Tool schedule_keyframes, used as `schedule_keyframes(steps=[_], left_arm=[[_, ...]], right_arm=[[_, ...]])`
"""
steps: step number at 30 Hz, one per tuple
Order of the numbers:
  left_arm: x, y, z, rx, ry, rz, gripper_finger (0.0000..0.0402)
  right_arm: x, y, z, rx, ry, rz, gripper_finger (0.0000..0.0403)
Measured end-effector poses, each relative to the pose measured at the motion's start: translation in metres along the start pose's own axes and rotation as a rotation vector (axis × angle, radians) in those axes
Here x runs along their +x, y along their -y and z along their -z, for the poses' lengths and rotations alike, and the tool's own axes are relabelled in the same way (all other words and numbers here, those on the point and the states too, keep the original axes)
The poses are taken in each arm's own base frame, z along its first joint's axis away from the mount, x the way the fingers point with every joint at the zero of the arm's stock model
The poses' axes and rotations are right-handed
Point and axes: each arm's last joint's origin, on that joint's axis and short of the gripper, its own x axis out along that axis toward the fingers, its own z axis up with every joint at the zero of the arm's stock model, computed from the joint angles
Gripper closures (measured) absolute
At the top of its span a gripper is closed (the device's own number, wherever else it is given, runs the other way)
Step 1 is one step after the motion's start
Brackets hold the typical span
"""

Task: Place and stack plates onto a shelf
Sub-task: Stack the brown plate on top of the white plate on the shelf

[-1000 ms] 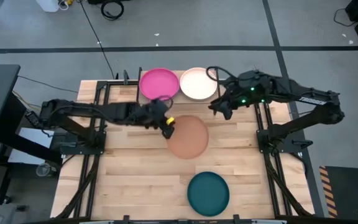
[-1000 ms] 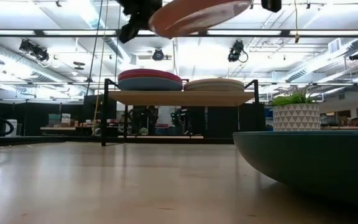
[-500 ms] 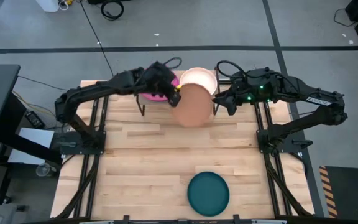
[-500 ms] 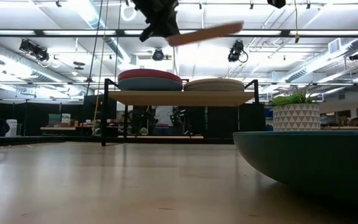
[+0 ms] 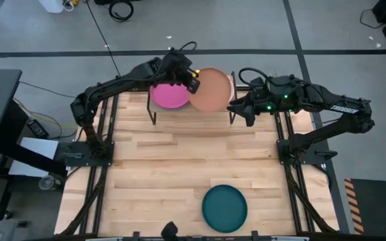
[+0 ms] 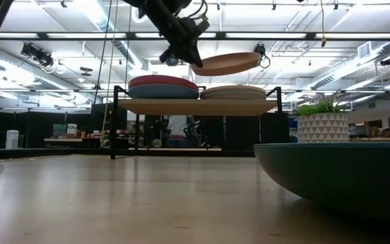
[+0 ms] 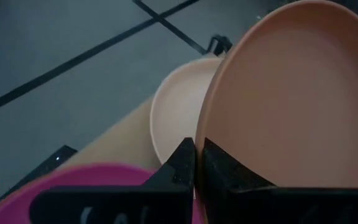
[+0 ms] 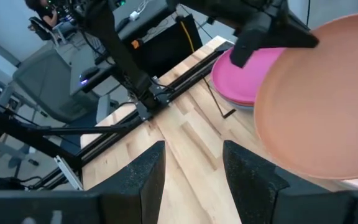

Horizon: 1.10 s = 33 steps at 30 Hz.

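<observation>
High view: left claw (image 5: 191, 82) grips the tan plate (image 5: 211, 90) above the shelf's (image 6: 195, 106) peach stack (image 7: 174, 118); right claw (image 8: 188, 163) waits open nearby, seemingly empty.

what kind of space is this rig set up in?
Looks like an indoor robotics lab or workshop: a grey floor with taped lines, exposed ceiling light strips and loose cables. The left gripper holds a tan plate over the shelf.
</observation>
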Motion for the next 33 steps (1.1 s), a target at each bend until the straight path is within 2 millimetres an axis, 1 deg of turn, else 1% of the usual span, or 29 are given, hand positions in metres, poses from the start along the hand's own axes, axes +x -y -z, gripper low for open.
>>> schedule_keyframes(steps=[4, 13, 21, 25, 30, 33], left_arm=[[0.012, -0.005, -0.002, -0.029, 0.03, 0.0, 0.0386], [0.039, -0.015, 0.003, -0.071, 0.009, 0.0, 0.0386], [0.042, -0.028, -0.001, -0.091, 0.036, -0.019, 0.0386], [0.044, -0.032, -0.002, -0.117, 0.03, 0.002, 0.0386], [0.054, -0.031, 0.003, -0.141, 0.006, 0.034, 0.0386], [0.055, -0.03, 0.006, -0.139, -0.022, 0.035, 0.0386]], right_arm=[[0.0, -0.001, 0.0, -0.018, 0.011, 0.011, 0.0235], [-0.005, 0.002, -0.002, -0.084, 0.051, 0.052, 0.0235], [-0.011, 0.005, -0.005, -0.095, 0.073, 0.059, 0.0235], [-0.013, 0.005, -0.006, -0.098, 0.078, 0.056, 0.0235], [-0.013, 0.005, -0.006, -0.098, 0.079, 0.055, 0.0235], [-0.013, 0.005, -0.006, -0.095, 0.08, 0.054, 0.0235]])
